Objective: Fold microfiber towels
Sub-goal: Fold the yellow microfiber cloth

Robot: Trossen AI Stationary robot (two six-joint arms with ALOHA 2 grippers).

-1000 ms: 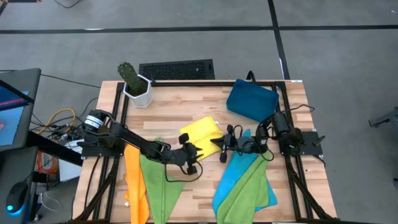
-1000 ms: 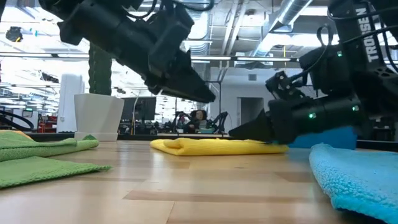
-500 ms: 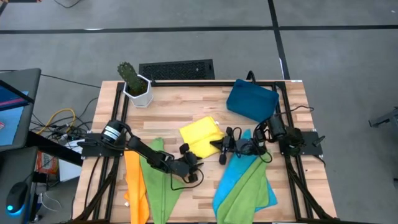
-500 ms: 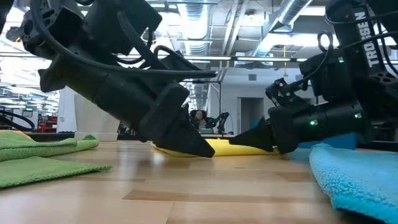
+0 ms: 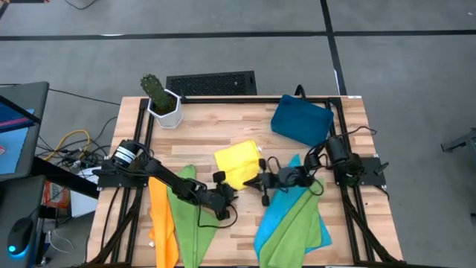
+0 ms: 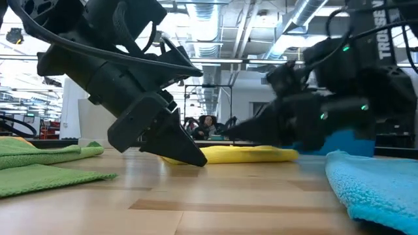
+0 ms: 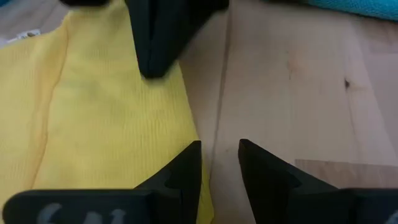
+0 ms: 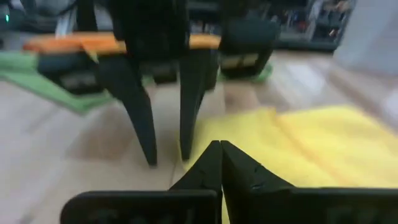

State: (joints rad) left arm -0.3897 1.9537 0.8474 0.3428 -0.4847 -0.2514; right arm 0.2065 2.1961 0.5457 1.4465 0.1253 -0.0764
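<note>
Yellow towel (image 5: 239,161) lying partly folded mid-table (image 5: 216,119), its near edge right at both pincers' tips. Right pincer (image 8: 219,149) clenched, tips at that edge and now nearer to it than a second ago; no telling whether cloth is pinched between them. Left pincer (image 7: 219,152) partly closed, fingers apart, pulled back off the towel since a second ago and dropped low, now straddling the edge with one finger over yellow and the other over bare wood, facing the right pincer's tips just ahead. Probably a regrip of the edge for the next fold, not a finished one. Beside and under the arms, orange (image 5: 160,216), green (image 5: 190,216) and blue (image 5: 281,212) towels unfolded.
</note>
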